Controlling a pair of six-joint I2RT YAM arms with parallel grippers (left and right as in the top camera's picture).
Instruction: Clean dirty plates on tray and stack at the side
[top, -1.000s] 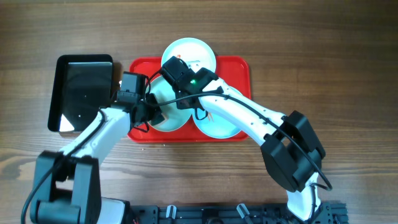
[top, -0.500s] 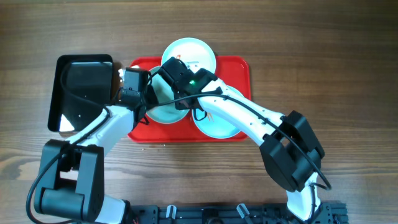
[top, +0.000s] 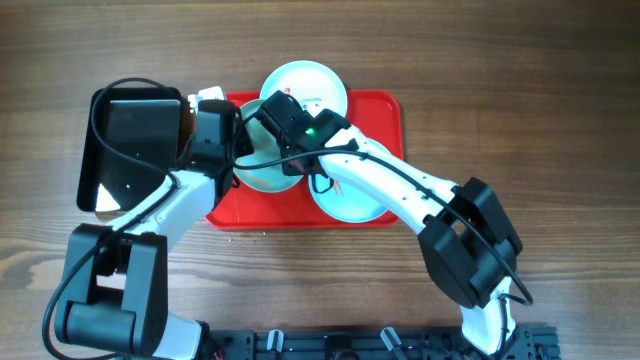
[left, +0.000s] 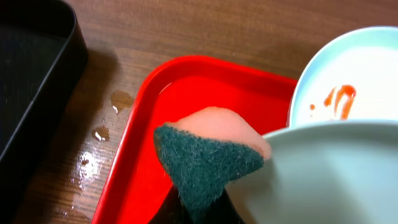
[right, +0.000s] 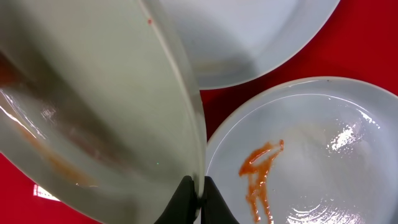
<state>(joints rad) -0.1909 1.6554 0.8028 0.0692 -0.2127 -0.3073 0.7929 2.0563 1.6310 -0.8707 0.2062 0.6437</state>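
Observation:
The red tray (top: 385, 110) holds three pale plates. My right gripper (top: 272, 140) is shut on the rim of one plate (top: 262, 172) and holds it tilted over the tray's left half; the pinch shows in the right wrist view (right: 198, 193). A second plate (top: 305, 82) with a red smear lies at the far edge. A third plate (top: 352, 202) lies at the near right. My left gripper (left: 199, 208) is shut on a green-and-pink sponge (left: 208, 155), right beside the held plate's rim (left: 329, 174) above the tray's far-left corner (left: 186, 81).
A black tray (top: 130, 145) stands left of the red tray, and it also shows in the left wrist view (left: 31, 81). Water drops (left: 102, 130) lie on the wooden table between the two trays. A smeared plate (right: 311, 162) lies under the right wrist.
My left gripper has moved with the sponge from the tray's near-left side to its far-left corner. The right arm has stayed still, but the tilted plate has swung toward the tray's far edge.

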